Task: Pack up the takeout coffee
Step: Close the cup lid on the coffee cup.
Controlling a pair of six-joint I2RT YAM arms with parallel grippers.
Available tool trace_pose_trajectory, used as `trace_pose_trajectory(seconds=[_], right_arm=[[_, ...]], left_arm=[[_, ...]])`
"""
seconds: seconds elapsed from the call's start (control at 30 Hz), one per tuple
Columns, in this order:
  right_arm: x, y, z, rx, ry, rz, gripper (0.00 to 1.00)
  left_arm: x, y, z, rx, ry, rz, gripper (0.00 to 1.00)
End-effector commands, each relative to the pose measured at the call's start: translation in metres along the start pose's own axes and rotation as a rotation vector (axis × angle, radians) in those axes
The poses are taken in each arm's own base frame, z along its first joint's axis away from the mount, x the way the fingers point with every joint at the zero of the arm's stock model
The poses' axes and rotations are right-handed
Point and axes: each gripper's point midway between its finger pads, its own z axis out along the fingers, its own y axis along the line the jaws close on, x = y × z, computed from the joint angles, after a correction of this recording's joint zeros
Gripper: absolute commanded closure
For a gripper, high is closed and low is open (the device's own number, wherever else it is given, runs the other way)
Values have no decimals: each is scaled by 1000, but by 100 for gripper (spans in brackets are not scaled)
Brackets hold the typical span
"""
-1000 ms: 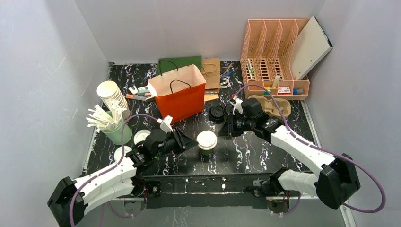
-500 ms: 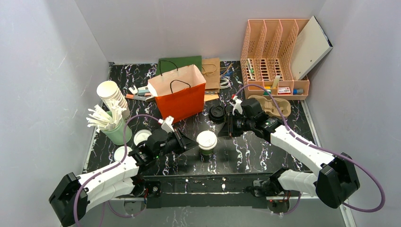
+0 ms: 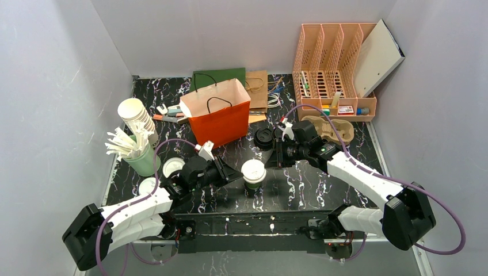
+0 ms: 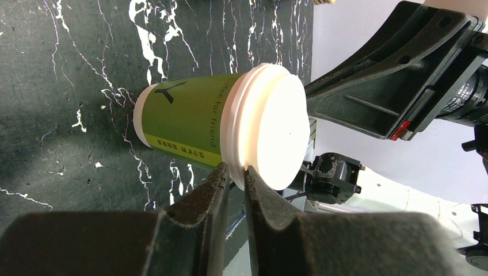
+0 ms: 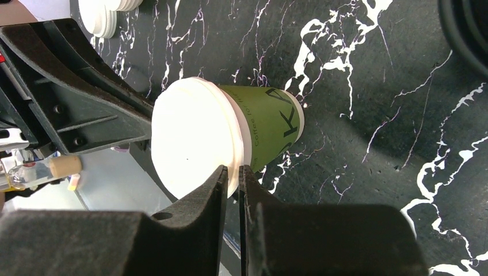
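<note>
A green paper cup [image 3: 251, 183] with a white lid [image 3: 253, 171] stands at the table's near middle. From the left, my left gripper [image 3: 237, 172] reaches it. In the left wrist view its tips [image 4: 235, 169] sit narrowly either side of the lid's rim [image 4: 237, 172]. My right gripper [image 3: 278, 156] hovers just right of the cup with its fingers [image 5: 232, 169] almost together, and the lid [image 5: 193, 138] lies beyond them. Behind the cup, by the right gripper, lie loose round black lids.
An orange paper bag [image 3: 220, 118] stands open behind the cup. At the left are stacked white cups [image 3: 137, 117], a green holder of stirrers [image 3: 141, 160] and loose white lids [image 3: 172, 167]. At the back right are a peach file rack [image 3: 334, 75] and a pulp cup carrier [image 3: 336, 127].
My left arm has pushed a little to the right, up to the white-lidded cup, and its jaws have narrowed at the lid's rim. The right arm has shifted slightly left.
</note>
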Motion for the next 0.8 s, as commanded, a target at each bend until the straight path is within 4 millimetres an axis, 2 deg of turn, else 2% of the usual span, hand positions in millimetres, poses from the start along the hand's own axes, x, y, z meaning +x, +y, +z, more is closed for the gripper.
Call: trace_pose_trajectory(seconds=[0.0,0.3,0.57,0.77], right_arm=[[-2,2,3,-27,-6,-22,79],[8,-2,2,-15,29,-13,79],[28,-19,8,15,76,15,78],[39,-29,10,37,94,29,78]], left_arm=[[2,7,0,-39,10,32,85],[2,12,1,-75,18,58,86],[1,16,3,-120,31,91,87],[0,29,2,-208,48,142,87]])
